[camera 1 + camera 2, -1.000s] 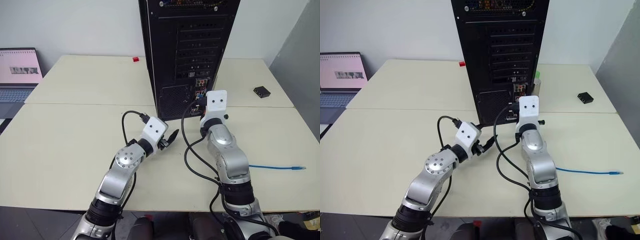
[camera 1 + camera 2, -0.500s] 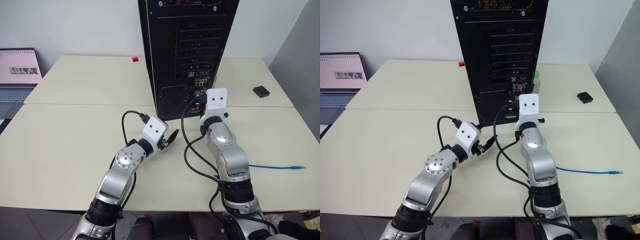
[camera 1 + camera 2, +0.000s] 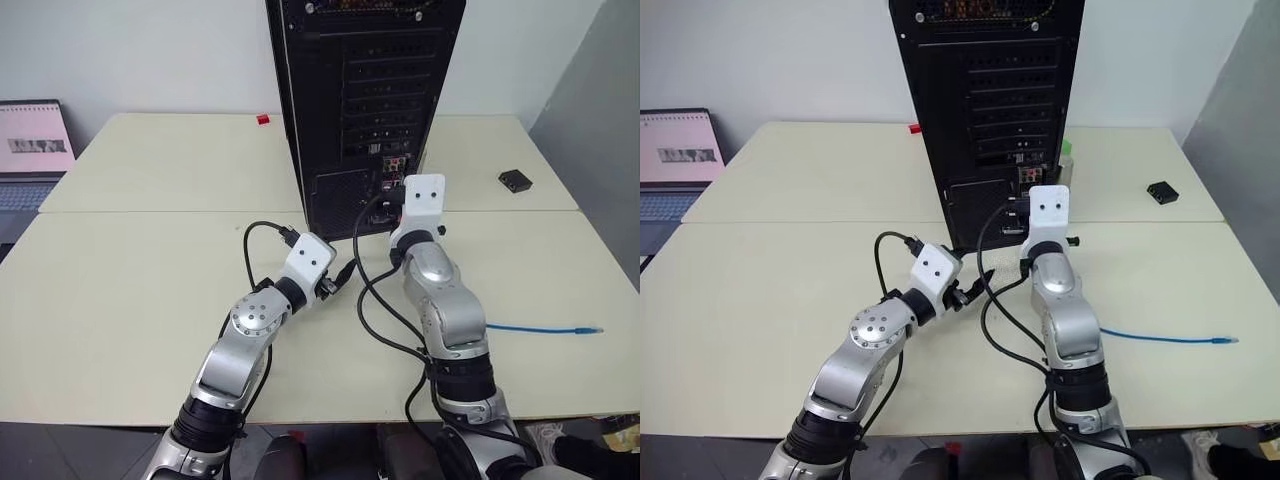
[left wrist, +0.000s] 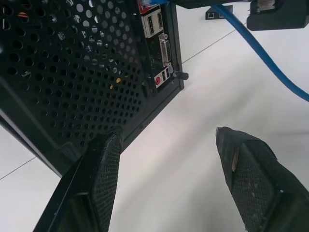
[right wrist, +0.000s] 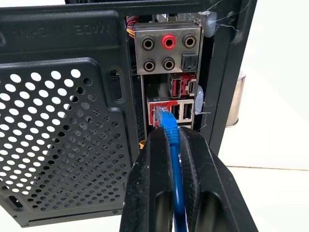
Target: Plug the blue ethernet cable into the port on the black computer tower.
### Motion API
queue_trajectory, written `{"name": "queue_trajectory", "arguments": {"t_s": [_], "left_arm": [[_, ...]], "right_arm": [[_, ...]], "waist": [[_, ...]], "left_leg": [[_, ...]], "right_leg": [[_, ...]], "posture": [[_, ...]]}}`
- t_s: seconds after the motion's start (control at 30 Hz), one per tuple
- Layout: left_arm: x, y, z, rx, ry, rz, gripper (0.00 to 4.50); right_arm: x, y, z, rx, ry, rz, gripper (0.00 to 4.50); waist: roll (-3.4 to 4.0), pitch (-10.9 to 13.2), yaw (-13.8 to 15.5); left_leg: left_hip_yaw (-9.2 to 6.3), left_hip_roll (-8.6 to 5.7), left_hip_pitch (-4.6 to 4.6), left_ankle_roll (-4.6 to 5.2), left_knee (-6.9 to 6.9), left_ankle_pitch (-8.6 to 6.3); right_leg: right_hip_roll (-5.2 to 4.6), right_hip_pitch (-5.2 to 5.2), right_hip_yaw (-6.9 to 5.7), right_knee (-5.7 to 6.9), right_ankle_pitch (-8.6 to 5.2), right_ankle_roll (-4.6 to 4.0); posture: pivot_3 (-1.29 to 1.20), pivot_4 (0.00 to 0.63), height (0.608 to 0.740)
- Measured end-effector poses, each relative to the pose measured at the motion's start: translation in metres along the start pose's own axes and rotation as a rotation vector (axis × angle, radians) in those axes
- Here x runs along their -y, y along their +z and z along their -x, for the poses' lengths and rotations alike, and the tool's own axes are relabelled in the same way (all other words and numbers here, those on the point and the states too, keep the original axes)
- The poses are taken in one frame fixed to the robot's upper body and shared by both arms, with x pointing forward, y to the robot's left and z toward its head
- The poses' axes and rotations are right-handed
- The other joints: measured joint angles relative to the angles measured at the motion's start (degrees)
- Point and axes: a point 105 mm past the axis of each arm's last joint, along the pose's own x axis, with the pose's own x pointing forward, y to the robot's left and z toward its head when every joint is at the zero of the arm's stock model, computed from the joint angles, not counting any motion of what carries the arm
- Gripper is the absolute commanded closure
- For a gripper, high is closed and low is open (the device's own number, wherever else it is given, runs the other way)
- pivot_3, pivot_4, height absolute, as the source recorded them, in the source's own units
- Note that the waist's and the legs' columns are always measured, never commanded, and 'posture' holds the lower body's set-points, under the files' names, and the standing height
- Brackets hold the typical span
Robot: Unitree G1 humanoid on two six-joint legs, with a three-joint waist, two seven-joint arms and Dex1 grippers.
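Note:
The black computer tower point(image 3: 350, 90) stands upright on the table with its rear panel facing me. My right gripper point(image 5: 170, 137) is shut on the blue ethernet cable point(image 5: 175, 164) just behind its clear plug point(image 5: 161, 116). The plug's tip is at a red-framed port point(image 5: 155, 112) low on the rear panel, and I cannot tell how deep it sits. The rest of the cable point(image 3: 540, 328) trails across the table to the right. My left gripper point(image 4: 169, 135) is open and empty, low beside the tower's perforated lower grille point(image 4: 72, 72), left of the ports.
Thick black arm cables point(image 3: 370, 300) loop over the table between my two arms. A small black box point(image 3: 515, 181) lies at the far right, a laptop point(image 3: 35, 150) at the far left and a small red object point(image 3: 263, 119) behind the tower. A metal can point(image 5: 235, 104) stands beside the tower.
The camera has shifted a little. Both grippers, the cable and the tower keep their places.

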Motion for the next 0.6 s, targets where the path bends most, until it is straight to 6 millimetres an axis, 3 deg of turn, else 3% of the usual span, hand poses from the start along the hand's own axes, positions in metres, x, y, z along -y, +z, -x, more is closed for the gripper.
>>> {"name": "queue_trajectory", "arguments": {"t_s": [0.6], "left_arm": [[-0.001, -0.002, 0.001, -0.004, 0.008, 0.004, 1.27]], "right_arm": [[-0.012, -0.002, -0.009, 0.011, 0.054, 0.026, 4.50]], "waist": [[0.00, 0.00, -1.47]], "left_leg": [[0.07, 0.04, 0.05, 0.01, 0.01, 0.00]], "right_leg": [[0.03, 0.00, 0.11, 0.03, 0.00, 0.00]], "posture": [[0.00, 0.150, 0.740]]}}
